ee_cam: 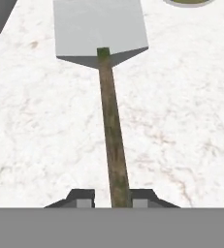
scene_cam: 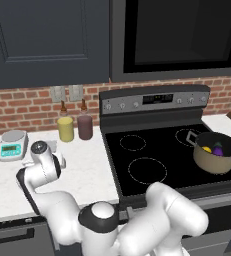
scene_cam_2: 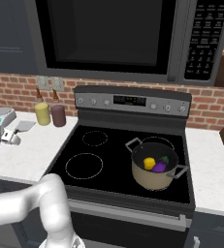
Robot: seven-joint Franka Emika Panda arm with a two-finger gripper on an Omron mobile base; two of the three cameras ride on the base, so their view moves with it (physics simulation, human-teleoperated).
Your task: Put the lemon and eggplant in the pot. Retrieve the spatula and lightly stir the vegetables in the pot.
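Spatula (ee_cam: 102, 34), flat squarish grey blade (thin mottled handle), white marbled counter (ee_cam: 181, 121)

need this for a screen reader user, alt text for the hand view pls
The claw straddles the thin dark handle of the spatula, which lies on a white marble counter with its flat grey blade pointing away from the camera.

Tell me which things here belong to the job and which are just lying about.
For the job:
pot on the stove
lemon in it
eggplant in it
spatula on the counter, handle between the hand's fingers

Lying about:
yellow jar
maroon jar
kitchen scale
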